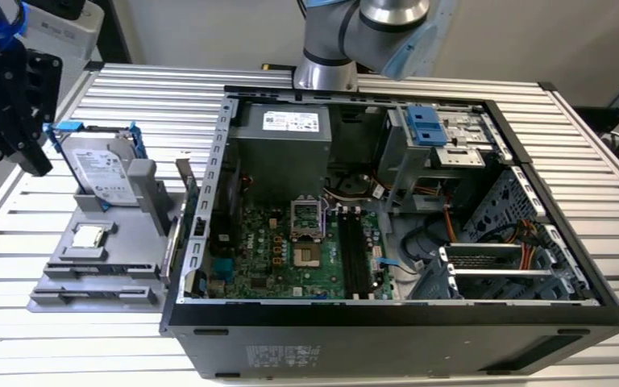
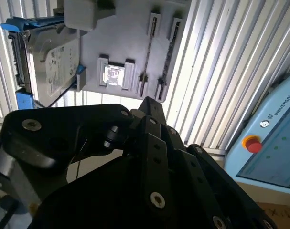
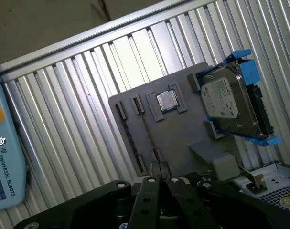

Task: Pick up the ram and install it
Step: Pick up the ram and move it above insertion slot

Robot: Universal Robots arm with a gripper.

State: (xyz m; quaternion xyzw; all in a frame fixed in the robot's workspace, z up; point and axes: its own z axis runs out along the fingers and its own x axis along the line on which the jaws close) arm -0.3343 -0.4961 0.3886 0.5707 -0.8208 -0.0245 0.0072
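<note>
My black gripper (image 1: pixel 17 149) hangs above the ribbed table at the exterior view's left, up and to the left of the grey parts tray (image 1: pixel 126 270), and touches nothing. In both wrist views its dark linkage (image 2: pixel 149 143) fills the foreground and the tray (image 3: pixel 183 133) lies below it. A thin strip (image 3: pixel 148 135) stands on edge between two end holders at the tray's near end and seems to be the ram seen edge-on (image 2: pixel 147 59). The open computer case (image 1: pixel 197 242) lies beside the tray, with black memory slots (image 1: pixel 358 258) on its green motherboard.
On the tray stand a silver hard drive in a blue bracket (image 1: pixel 100 169) and a small square processor chip (image 1: pixel 89 235). A pale blue control pendant with a red button (image 2: pixel 252 143) lies on the table at its edge. The arm's base (image 1: pixel 326 68) rises behind the case.
</note>
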